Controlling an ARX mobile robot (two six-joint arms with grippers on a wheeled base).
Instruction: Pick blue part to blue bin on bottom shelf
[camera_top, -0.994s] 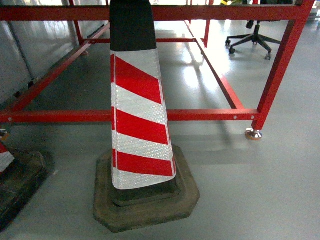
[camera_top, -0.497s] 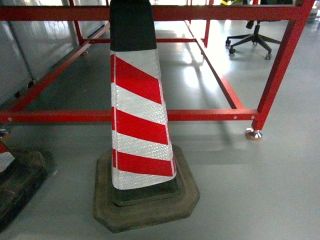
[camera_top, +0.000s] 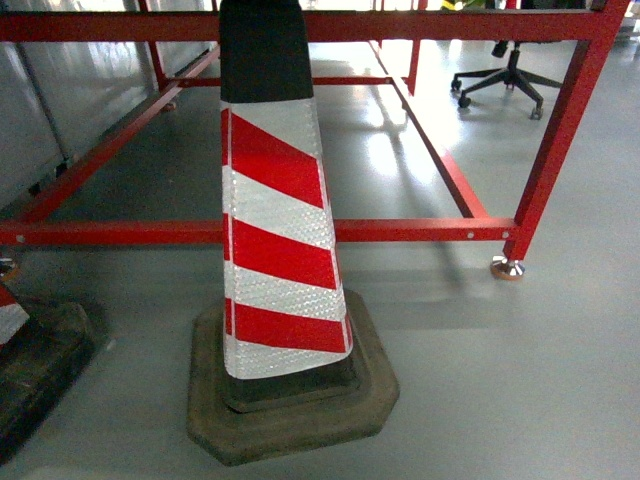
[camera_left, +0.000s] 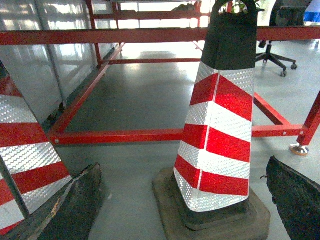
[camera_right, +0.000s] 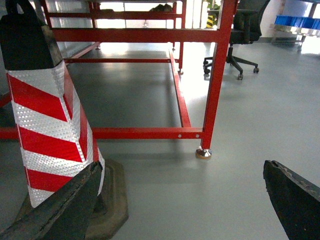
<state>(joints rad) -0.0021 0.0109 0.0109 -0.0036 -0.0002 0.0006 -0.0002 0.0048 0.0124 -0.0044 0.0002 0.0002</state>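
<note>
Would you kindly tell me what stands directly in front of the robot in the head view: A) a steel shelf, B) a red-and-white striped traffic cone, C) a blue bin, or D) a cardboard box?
B: a red-and-white striped traffic cone on a dark base fills the centre, with a red frame behind it.

The left gripper (camera_left: 182, 200) shows only in its own wrist view: two dark, worn fingers (camera_left: 75, 207) at the bottom corners of the frame, jaws spread wide with nothing between them. The right gripper (camera_right: 182, 200) looks the same in its wrist view, fingers (camera_right: 295, 197) far apart, nothing held. Neither arm appears in the head view.
</note>
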